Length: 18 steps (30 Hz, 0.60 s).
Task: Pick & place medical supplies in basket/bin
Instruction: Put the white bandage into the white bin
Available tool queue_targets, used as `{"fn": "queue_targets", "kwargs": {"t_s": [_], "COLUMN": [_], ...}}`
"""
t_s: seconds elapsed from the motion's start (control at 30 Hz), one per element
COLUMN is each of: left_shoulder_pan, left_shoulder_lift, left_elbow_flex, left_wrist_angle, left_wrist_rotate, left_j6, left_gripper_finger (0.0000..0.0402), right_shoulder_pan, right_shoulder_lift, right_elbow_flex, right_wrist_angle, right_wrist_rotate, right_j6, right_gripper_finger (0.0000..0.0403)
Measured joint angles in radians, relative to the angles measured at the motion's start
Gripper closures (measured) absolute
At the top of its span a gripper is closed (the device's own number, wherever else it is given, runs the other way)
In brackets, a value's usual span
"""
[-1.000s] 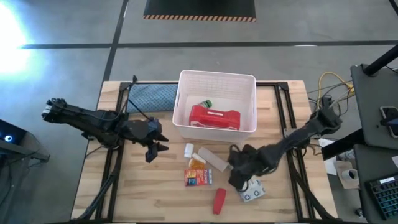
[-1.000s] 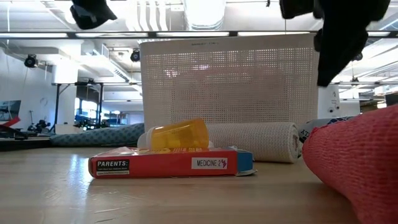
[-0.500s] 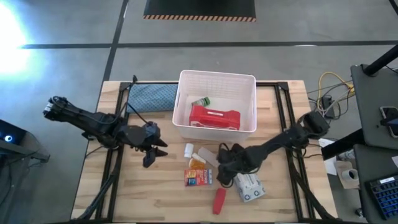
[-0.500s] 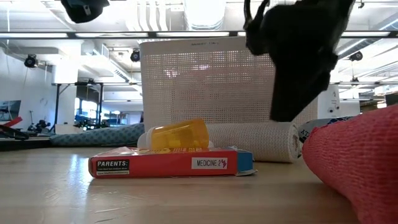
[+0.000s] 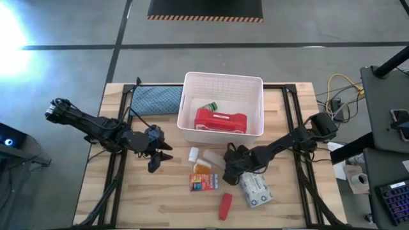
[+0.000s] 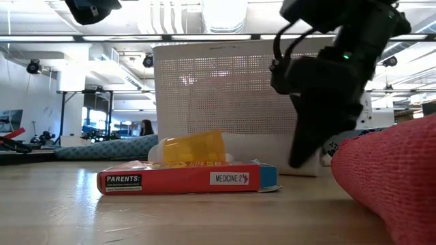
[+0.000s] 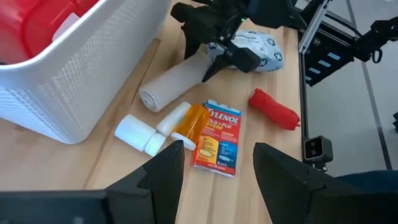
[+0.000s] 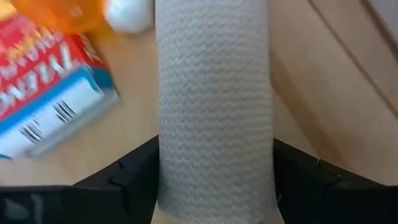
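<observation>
Wooden slat table (image 5: pixel 140 198), lower left bare, open room there. White slotted bin (image 5: pixel 223 85) upper centre, rounded corners, holding red case (image 5: pixel 220 120) and green bottle (image 5: pixel 208 106). Folded cloth (image 5: pixel 155 99) left of bin, at table's top edge. Right gripper (image 5: pixel 229 167) at centre, fingers spread either side of ribbed beige roll (image 8: pixel 214 99), low over it. Soft pack (image 5: pixel 255 190) lower right. Flat orange-red box (image 5: pixel 204 182), orange vial (image 7: pixel 189 126), white bottle (image 5: pixel 193 153) clustered below bin. Red tube (image 5: pixel 225 206) near bottom edge. Left gripper (image 5: pixel 160 154) centre-left, fingers spread, empty.
</observation>
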Motion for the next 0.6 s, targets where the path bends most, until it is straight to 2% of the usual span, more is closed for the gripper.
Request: {"fn": "queue_targets", "kwargs": {"t_s": [0.17, 0.43, 0.6], "left_shoulder_pan": [0.000, 0.000, 0.000], "left_shoulder_lift": [0.003, 0.004, 0.005], "left_elbow_flex": [0.000, 0.000, 0.000], "left_wrist_angle": [0.001, 0.000, 0.001], "left_wrist_rotate": [-0.018, -0.020, -0.021], "left_j6": [0.000, 0.000, 0.000], "left_gripper_finger": [0.0228, 0.0228, 0.0228], "right_shoulder_pan": [0.001, 0.003, 0.006], "right_shoulder_lift": [0.000, -0.017, -0.083], "right_elbow_flex": [0.002, 0.120, 0.225], "right_wrist_angle": [-0.015, -0.124, -0.218], "right_wrist_rotate": [0.001, -0.035, -0.093], "right_j6": [0.039, -0.040, -0.125], "right_gripper_finger": [0.0191, 0.0320, 0.0320]}}
